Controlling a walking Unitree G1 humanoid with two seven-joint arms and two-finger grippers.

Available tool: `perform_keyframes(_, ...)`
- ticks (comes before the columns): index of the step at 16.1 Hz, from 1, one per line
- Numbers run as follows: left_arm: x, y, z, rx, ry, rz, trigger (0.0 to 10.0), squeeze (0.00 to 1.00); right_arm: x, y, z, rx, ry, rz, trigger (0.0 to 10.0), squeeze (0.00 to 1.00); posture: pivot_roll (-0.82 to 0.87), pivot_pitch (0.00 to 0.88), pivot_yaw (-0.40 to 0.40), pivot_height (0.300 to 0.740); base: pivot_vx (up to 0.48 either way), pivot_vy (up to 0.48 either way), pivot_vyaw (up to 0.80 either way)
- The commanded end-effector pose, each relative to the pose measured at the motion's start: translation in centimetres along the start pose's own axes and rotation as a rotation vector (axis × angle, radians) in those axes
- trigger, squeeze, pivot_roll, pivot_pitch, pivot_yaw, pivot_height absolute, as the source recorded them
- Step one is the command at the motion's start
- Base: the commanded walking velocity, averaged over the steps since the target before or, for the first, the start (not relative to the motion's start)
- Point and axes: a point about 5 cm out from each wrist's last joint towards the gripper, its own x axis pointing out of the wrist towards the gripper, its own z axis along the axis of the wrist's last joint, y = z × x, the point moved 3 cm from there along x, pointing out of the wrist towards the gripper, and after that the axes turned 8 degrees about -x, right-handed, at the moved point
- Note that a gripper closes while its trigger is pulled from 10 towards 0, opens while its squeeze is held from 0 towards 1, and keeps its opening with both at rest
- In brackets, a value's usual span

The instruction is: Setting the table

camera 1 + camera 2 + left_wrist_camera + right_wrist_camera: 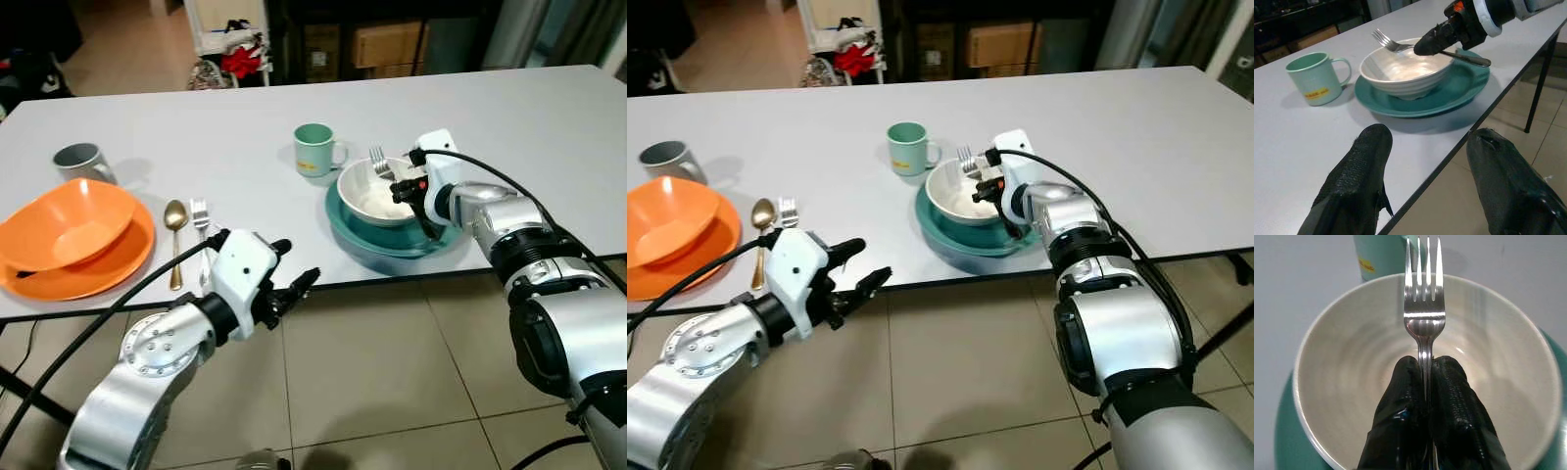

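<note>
White table (549, 117) spans the tiled room, set with two forks, two bowls, two plates, two mugs and one spoon (175, 217). One fork (1423, 308) is pinched between the right gripper (1425, 369) fingers, tines over the white bowl (372, 196) on the teal plate (362, 240), beside the green mug (315, 149). Second fork (200, 215) lies by the spoon, near the orange bowl (69, 220), orange plate (118, 259) and grey mug (80, 160). Left gripper (291, 264) hovers off the table edge, fingers spread.
</note>
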Motion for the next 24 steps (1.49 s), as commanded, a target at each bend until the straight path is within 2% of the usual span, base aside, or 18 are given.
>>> perform_keyframes(1, -0.4, -0.2, 0.2, 0.005, 0.002, -0.001, 10.0, 0.0, 0.0, 0.0, 1.2, 0.018, -0.042, 0.002, 10.0, 0.0, 0.16, 0.016, 0.056, 0.74, 0.0, 0.0, 0.0)
perform_keyframes(2, -0.5, -0.2, 0.2, 0.004, 0.005, 0.002, 10.0, 0.0, 0.0, 0.1, 1.1, 0.016, -0.039, 0.006, 10.0, 0.11, 0.16, 0.017, 0.053, 0.74, 0.0, 0.0, 0.0)
perform_keyframes(3, -0.6, -0.2, 0.2, 0.003, 0.007, 0.003, 10.0, 0.0, 0.1, 0.1, 1.1, 0.013, -0.037, 0.006, 10.0, 0.13, 0.16, 0.017, 0.051, 0.74, 0.0, 0.0, 0.0)
perform_keyframes(4, -0.6, -0.3, 0.3, 0.003, 0.01, 0.007, 10.0, 0.0, 0.1, 0.0, 0.9, 0.003, -0.033, -0.003, 10.0, 0.53, 0.17, 0.016, 0.048, 0.74, 0.0, 0.0, 0.0)
perform_keyframes(5, -0.7, -0.2, 0.3, 0.003, 0.011, 0.012, 10.0, 0.0, 0.0, -0.1, 1.0, 0.003, -0.035, -0.011, 10.0, 0.64, 0.17, 0.015, 0.046, 0.74, 0.0, 0.0, 0.0)
perform_keyframes(6, -0.7, -0.2, 0.4, 0.002, 0.011, 0.015, 10.0, 0.0, 0.0, -0.2, 1.0, 0.006, -0.04, -0.019, 10.0, 0.82, 0.17, 0.015, 0.046, 0.74, 0.0, 0.0, 0.0)
perform_keyframes(7, -0.7, -0.2, 0.4, 0.002, 0.01, 0.016, 10.0, 0.0, 0.0, -0.3, 1.1, 0.007, -0.042, -0.025, 10.0, 0.87, 0.17, 0.015, 0.046, 0.74, 0.0, 0.0, 0.0)
perform_keyframes(10, -0.6, -0.3, 0.6, 0.001, 0.005, 0.016, 10.0, 0.0, 0.0, -0.6, 1.2, 0.008, -0.047, -0.051, 10.0, 0.88, 0.17, 0.014, 0.046, 0.74, 0.0, 0.0, 0.0)
perform_keyframes(13, -0.6, -0.2, 0.8, 0.003, 0.001, 0.024, 10.0, 0.0, -0.4, -1.1, 2.5, -0.014, -0.092, -0.051, 10.0, 0.89, 0.17, 0.001, 0.046, 0.74, 0.0, 0.0, 0.0)
perform_keyframes(14, -0.5, 0.1, 1.0, 0.003, -0.014, 0.039, 10.0, 0.0, -0.9, -1.6, 4.0, -0.03, -0.153, -0.038, 10.0, 0.96, 0.15, 0.0, 0.044, 0.74, 0.0, 0.0, 0.0)
perform_keyframes(15, -0.2, 0.7, 1.4, -0.003, -0.049, 0.087, 10.0, 0.0, -1.8, -2.2, 6.0, -0.048, -0.261, -0.03, 10.0, 1.0, 0.13, 0.0, 0.044, 0.74, 0.0, 0.0, 0.0)
perform_keyframes(17, 0.1, 1.8, 1.4, -0.032, -0.074, 0.175, 10.0, 0.0, -2.9, -3.0, 7.4, 0.008, -0.396, -0.041, 10.0, 1.0, 0.12, 0.0, 0.051, 0.74, 0.0, 0.0, 0.0)
perform_keyframes(18, 0.1, 2.6, 1.5, -0.057, -0.099, 0.246, 10.0, 0.0, -4.0, -2.5, 7.5, -0.037, -0.47, -0.042, 10.0, 1.0, 0.08, 0.0, 0.068, 0.74, 0.0, 0.0, 0.0)
perform_keyframes(19, 0.1, 3.0, 1.6, -0.067, -0.111, 0.281, 10.0, 0.0, -4.8, -1.8, 7.2, -0.07, -0.494, -0.039, 10.0, 1.0, 0.08, 0.0, 0.068, 0.74, 0.0, 0.0, 0.0)
perform_keyframes(20, 0.0, 3.6, 1.6, -0.076, -0.137, 0.351, 10.0, 0.0, -7.3, 0.3, 6.4, -0.065, -0.554, -0.053, 10.0, 1.0, 0.06, 0.0, 0.081, 0.74, 0.0, 0.0, 0.8)
perform_keyframes(22, -0.2, 4.2, 1.7, -0.078, -0.161, 0.429, 10.0, 0.0, -9.6, 3.0, 4.5, -0.071, -0.589, -0.074, 10.0, 1.0, 0.04, 0.0, 0.098, 0.74, 0.0, 0.0, 0.8)
perform_keyframes(24, -0.3, 4.4, 1.7, -0.093, -0.177, 0.473, 10.0, 0.0, -11.1, 5.2, 1.9, -0.026, -0.585, -0.091, 10.0, 1.0, 0.03, 0.0, 0.107, 0.74, 0.0, 0.0, 0.8)
